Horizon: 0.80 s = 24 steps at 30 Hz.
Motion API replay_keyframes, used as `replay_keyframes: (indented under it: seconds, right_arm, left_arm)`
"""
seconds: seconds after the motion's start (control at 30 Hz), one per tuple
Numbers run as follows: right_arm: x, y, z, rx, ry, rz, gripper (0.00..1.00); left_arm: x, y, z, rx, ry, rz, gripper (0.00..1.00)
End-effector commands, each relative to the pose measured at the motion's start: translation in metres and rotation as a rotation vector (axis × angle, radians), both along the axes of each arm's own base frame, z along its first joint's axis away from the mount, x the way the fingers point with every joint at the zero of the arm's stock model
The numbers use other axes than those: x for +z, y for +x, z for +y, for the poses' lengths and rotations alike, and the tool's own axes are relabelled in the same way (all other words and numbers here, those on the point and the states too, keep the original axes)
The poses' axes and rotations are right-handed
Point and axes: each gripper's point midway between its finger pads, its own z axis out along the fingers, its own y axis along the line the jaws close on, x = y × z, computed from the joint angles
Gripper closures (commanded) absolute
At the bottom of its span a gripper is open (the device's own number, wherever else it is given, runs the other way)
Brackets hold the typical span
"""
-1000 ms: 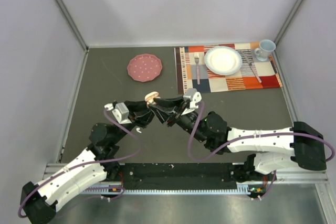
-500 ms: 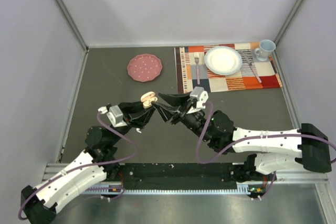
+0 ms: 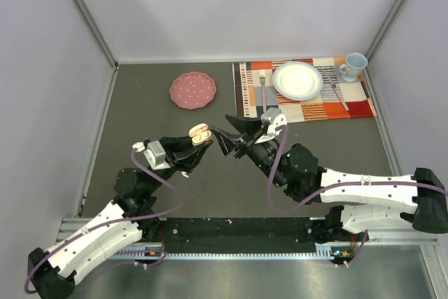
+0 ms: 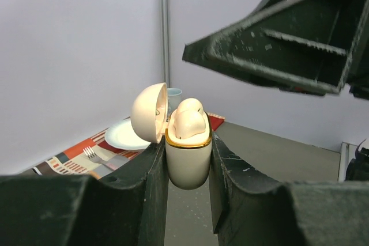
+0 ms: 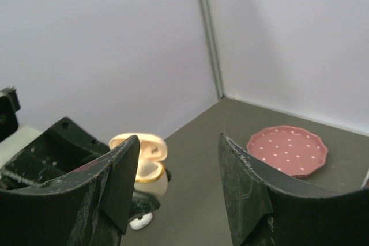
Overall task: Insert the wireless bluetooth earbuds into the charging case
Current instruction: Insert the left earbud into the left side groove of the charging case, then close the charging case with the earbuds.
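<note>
The charging case (image 4: 187,165) is cream with a gold rim, and its lid (image 4: 149,112) is swung open to the left. My left gripper (image 4: 187,149) is shut on its body and holds it upright above the table. A pale earbud (image 4: 188,120) sits in the case and bulges above the rim. From above, the case (image 3: 200,133) is at the tip of the left gripper (image 3: 197,142). My right gripper (image 3: 228,133) stands open just right of it, with nothing between its fingers. In the right wrist view the case (image 5: 151,181) shows beyond the open right gripper (image 5: 179,142).
A pink dotted plate (image 3: 192,91) lies at the back left. At the back right a striped placemat (image 3: 308,108) carries a white plate (image 3: 297,80), a fork (image 3: 263,89) and more cutlery (image 3: 336,89), with a cup (image 3: 353,66) at its corner. Grey walls enclose three sides.
My right gripper has opened and drawn back to the right, away from the case. The left gripper still holds the case, which now shows clear of the right fingers.
</note>
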Motion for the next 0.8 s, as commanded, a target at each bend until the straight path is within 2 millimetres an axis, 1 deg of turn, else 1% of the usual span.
replay_keyframes:
  seconds: [0.0,0.03,0.1,0.13,0.17,0.2,0.27,0.3,0.37,0.43,0.57,0.6,0.77]
  right_arm:
    - [0.030,0.014,-0.026,-0.115,0.003,0.093,0.42]
    - [0.025,0.017,-0.026,-0.124,-0.055,0.117,0.41]
    - [0.020,0.026,-0.030,-0.129,-0.070,0.192,0.40]
    - [0.009,0.030,-0.032,-0.131,-0.148,0.250,0.39]
    - [0.008,0.026,-0.026,-0.068,-0.128,0.316,0.38]
    - [0.004,0.038,-0.032,-0.075,-0.138,0.354,0.37]
    - [-0.007,0.033,-0.027,0.021,-0.179,0.429,0.36]
    - [-0.007,0.040,-0.031,0.022,-0.172,0.445,0.35]
    - [-0.014,0.037,-0.028,0.063,-0.175,0.478,0.35]
    - [-0.016,0.036,-0.026,0.083,-0.185,0.483,0.34]
    - [-0.031,0.034,-0.019,0.102,-0.219,0.530,0.34]
    - [-0.034,0.035,-0.018,0.101,-0.223,0.539,0.34]
    - [-0.049,0.034,-0.014,0.102,-0.235,0.586,0.34]
  left_arm:
    - [0.007,-0.009,-0.001,-0.033,0.003,-0.031,1.00]
    - [0.007,-0.011,-0.002,-0.042,0.011,-0.031,1.00]
    - [0.002,-0.012,-0.004,-0.052,0.035,-0.024,1.00]
    - [0.002,-0.013,-0.005,-0.059,0.044,-0.025,1.00]
    - [0.000,-0.016,-0.008,-0.080,0.060,-0.032,1.00]
    - [-0.006,-0.017,-0.011,-0.094,0.090,-0.024,1.00]
    - [-0.008,-0.021,-0.016,-0.127,0.116,-0.026,1.00]
    - [-0.012,-0.021,-0.018,-0.139,0.135,-0.017,1.00]
    - [-0.016,-0.024,-0.023,-0.169,0.160,-0.015,1.00]
    - [-0.018,-0.027,-0.025,-0.191,0.177,-0.015,1.00]
    - [-0.021,-0.032,-0.031,-0.234,0.201,-0.016,1.00]
    - [-0.022,-0.035,-0.032,-0.254,0.209,-0.022,1.00]
    - [-0.022,-0.038,-0.037,-0.289,0.230,-0.020,1.00]
